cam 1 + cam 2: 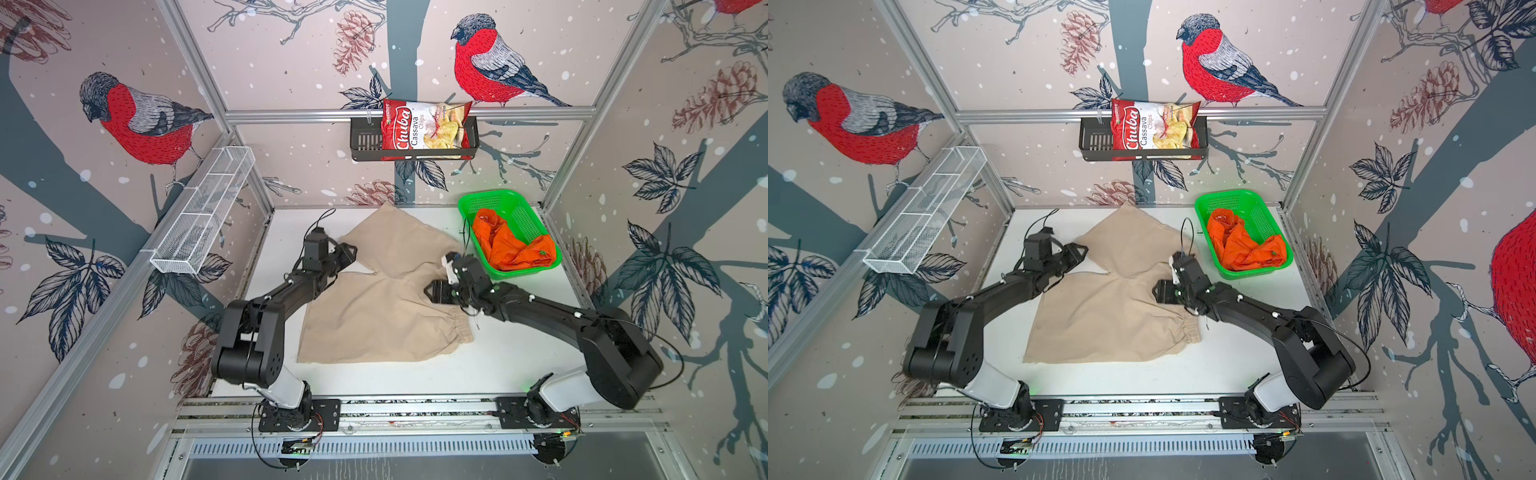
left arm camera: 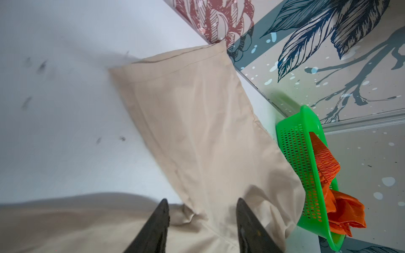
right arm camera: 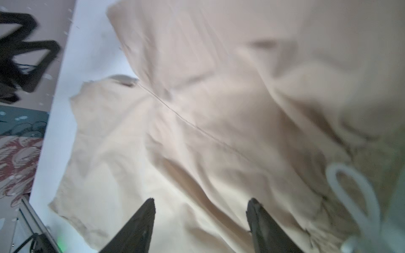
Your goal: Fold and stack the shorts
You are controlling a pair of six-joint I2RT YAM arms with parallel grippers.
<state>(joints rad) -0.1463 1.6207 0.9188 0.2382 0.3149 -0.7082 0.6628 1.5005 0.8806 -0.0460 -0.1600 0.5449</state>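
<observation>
Beige shorts (image 1: 386, 299) spread flat mid-worktop (image 1: 498, 365), one leg reaching back edge, gathered waistband toward right. Left gripper (image 2: 202, 202) low over crotch notch, fingers apart, nothing pinched. Right gripper (image 3: 201, 201) over waistband side, fingers apart, nothing held. Green basket (image 1: 519, 272) at back right corner holds crumpled orange shorts (image 1: 511, 245). Black wall rack (image 1: 365, 141) holds chips bag (image 1: 424, 126).

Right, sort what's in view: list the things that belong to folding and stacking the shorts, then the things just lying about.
Job in hand:
beige shorts, spread on the table
orange shorts, crumpled in the basket

Just lying about:
green mesh basket
Chuba cassava chips bag
black wall rack
white wire shelf
</observation>
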